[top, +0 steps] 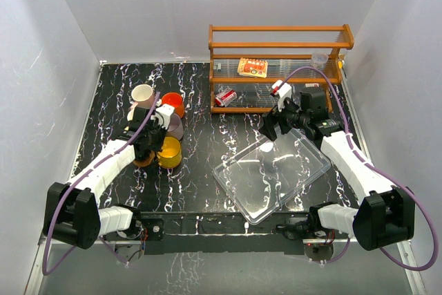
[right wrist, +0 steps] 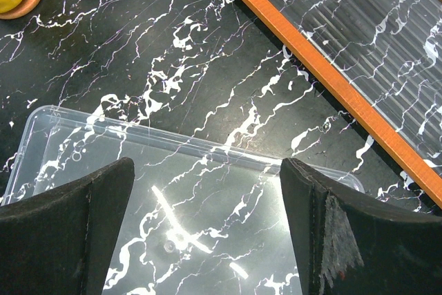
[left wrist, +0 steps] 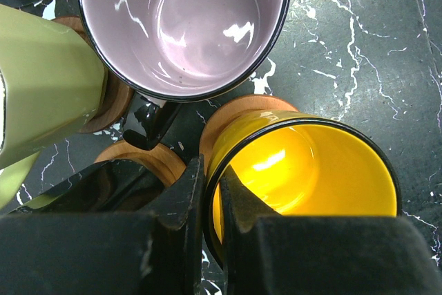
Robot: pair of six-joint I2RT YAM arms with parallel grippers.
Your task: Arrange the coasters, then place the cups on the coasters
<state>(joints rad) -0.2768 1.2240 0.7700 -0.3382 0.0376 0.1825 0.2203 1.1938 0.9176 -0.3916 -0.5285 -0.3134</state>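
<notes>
**Left end effector pinches the yellow cup**

Right up close, the left end effector (left wrist: 210,191) has its two fingers pressed together on the rim of the yellow cup (left wrist: 311,170). One finger is inside the cup and one is outside.

The black desk (top: 200,101) with white streaks holds everything. At its back right stands a wooden rack (top: 276,29) with a small orange pack (top: 252,67) on one shelf. In front of the rack, on the right half of the desk, lies a clear tray (top: 276,170), turned at a slant. The right end effector (right wrist: 207,198) hangs over the far edge of the tray, its fingers spread wide with nothing between them.

The cups are bunched on the left side of the desk. The yellow cup is the nearest one. Just behind it is a lilac cup (left wrist: 186,25) with a black rim, its handle pointing back toward the fingers. An olive cup (left wrist: 48,81) is to the left. Farther back sit an orange-red cup (top: 173,103) and a pale pink cup (top: 143,93).

The smallest things are the coasters. A brown coaster (left wrist: 242,112) peeks out from under the yellow cup. A second coaster (left wrist: 148,160) lies just left of it, partly hidden by the fingers. A third coaster (left wrist: 117,101) shows under the olive cup
</notes>
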